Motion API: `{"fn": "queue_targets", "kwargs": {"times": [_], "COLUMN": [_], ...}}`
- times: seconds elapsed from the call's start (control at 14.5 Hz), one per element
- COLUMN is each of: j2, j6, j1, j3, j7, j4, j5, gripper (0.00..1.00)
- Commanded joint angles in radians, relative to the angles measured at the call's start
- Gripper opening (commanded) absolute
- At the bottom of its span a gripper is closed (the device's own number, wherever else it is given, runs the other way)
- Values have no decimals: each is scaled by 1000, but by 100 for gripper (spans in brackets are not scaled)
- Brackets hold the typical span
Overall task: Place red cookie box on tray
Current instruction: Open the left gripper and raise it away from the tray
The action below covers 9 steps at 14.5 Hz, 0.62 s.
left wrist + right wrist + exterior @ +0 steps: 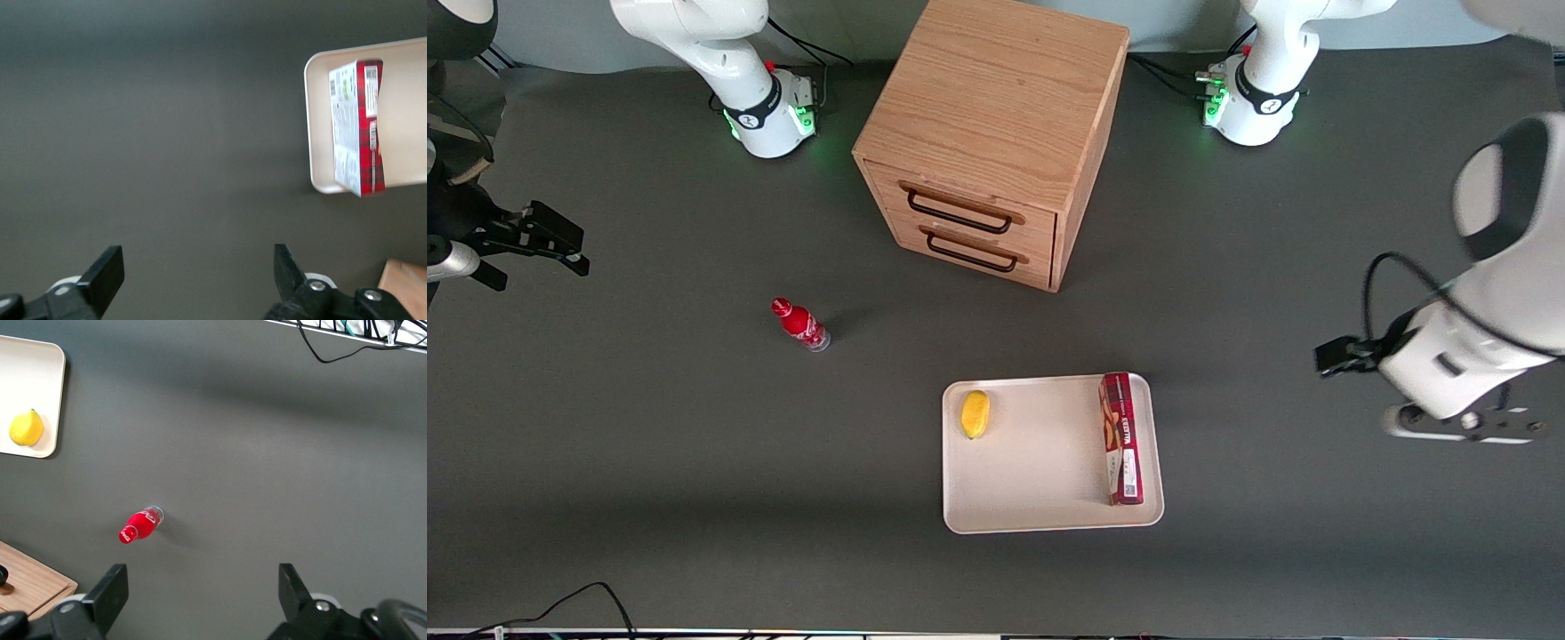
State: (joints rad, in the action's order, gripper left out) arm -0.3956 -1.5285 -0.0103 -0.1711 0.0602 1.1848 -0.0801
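We see the end effector (193,280) with its two black fingers (107,273) spread wide apart — nothing sits between them and they touch nothing. It hangs above the bare dark surface (167,133), well apart from the tray (317,120), toward the working arm's end of the surface. In the front view the end effector (1463,425) shows at the end of the white arm, to the side of the tray (1040,480).

The red cookie box (1121,438) lies in the tray, standing on a long narrow side, close along the tray's rim on the working arm's side. In the wrist view we see the red cookie box (359,127) with its white label face and red checked face, inside the tray's rounded corner.

A yellow lemon (975,414) lies in the same tray — near the rim toward the parked arm, well apart from the box. A small red bottle (799,324) stands on the surface, farther toward the parked arm's end. A wooden drawer cabinet (996,133) with two black handles stands farther from the front camera than the tray.
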Motion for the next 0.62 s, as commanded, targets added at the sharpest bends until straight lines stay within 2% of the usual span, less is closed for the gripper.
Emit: {"fn": "queue_targets", "kwargs": {"times": [0.0,0.28,0.55], "j2": [119,221,215], "j6": [80,152,186], "j1": [-85,-119,-103], "j3": [-7,1,-7], "j7": [-132,-172,-210], "j4": [59,82,24], "j5": [51,60,42], "gripper": [100,100,100]}}
